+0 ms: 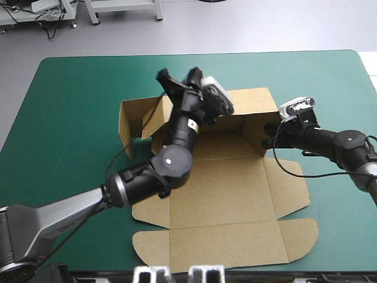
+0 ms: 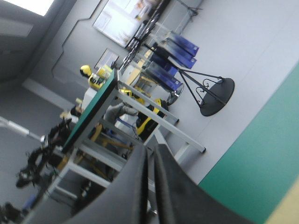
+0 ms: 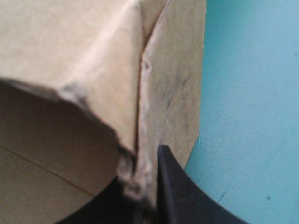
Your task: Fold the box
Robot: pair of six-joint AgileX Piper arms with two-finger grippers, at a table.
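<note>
- The box (image 1: 235, 194) was laid mid-table on the teal-green cover (image 1: 70, 118), its flat lid toward the near edge.
- Its right wall was pinched by the right gripper (image 3: 148, 186).
- Over the far wall, the left gripper (image 2: 150, 161) was held aloft, fingers pressed together, empty.

Black, grey-based arm (image 1: 177, 137) ends in black-finned left pincer (image 2: 150, 156).
</note>
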